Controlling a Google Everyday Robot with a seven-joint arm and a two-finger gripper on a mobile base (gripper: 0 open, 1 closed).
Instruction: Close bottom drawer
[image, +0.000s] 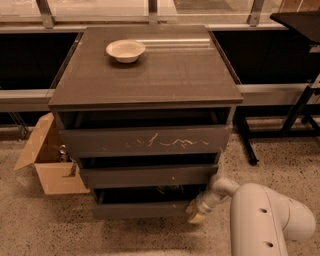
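- The bench (165, 75) is a dark grey-brown unit with three drawers, standing on a speckled floor.
- The bottom drawer (140, 210), the narrowest, sits lowest in the bench. It is pulled out a little, with a dark gap showing above its plain front.
- The claw (196, 214) is low, at the right end of the bottom drawer's front, right at the corner. Whether it touches the panel cannot be told, but it is about half open.
- The white arm (265, 220) reaches in from the lower right.
- The middle drawer (147, 176) and the top drawer (145, 141), which bears white scratches, also stand slightly out.
- A pale bowl (125, 50) rests upright on the benchtop, near its back left.
- An open cardboard box (50, 165) sits on the floor just left of the bench.
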